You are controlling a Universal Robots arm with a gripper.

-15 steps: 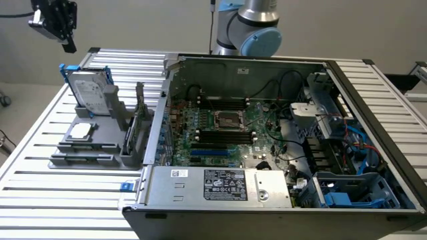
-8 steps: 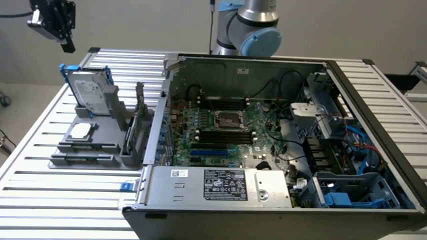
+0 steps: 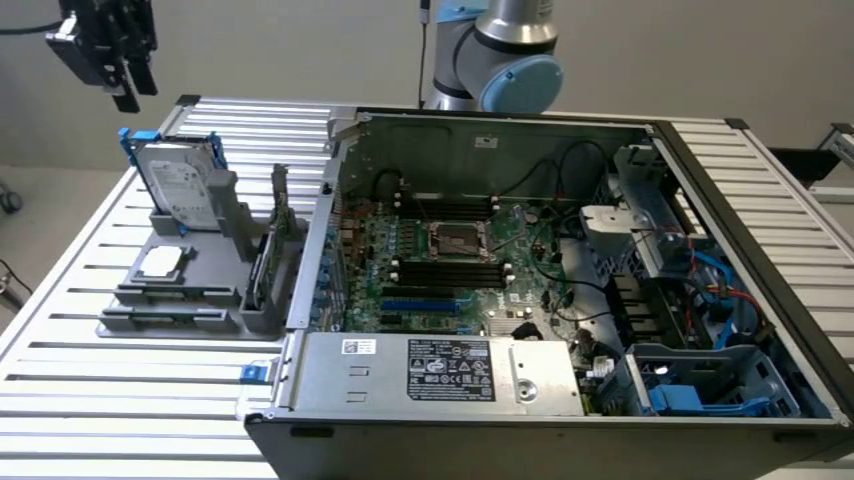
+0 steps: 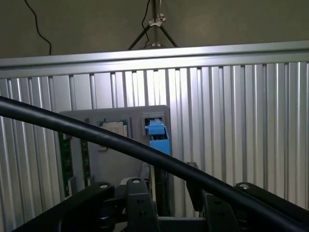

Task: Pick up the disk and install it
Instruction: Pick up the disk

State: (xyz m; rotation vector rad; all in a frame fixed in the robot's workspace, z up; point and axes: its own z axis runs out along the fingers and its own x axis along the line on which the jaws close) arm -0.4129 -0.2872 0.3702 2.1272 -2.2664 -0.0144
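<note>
The fingers (image 4: 140, 208) stand apart, holding nothing; the gripper (image 3: 124, 90) hangs above the disk (image 3: 180, 185), which stands upright in its grey holder (image 3: 187, 300) beside the computer case (image 3: 534, 250). A skewed descent could strike its blue carrier rim. One disk, one silver chip (image 3: 160, 262), one upright card (image 3: 280, 205)

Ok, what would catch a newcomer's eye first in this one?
The open computer case dominates the slatted table, its motherboard bared, from the middle to the exterior view's right. At that view's left, the disk stands upright in its bright blue carrier in a grey holder, and the gripper hangs above it, holding nothing.
</note>
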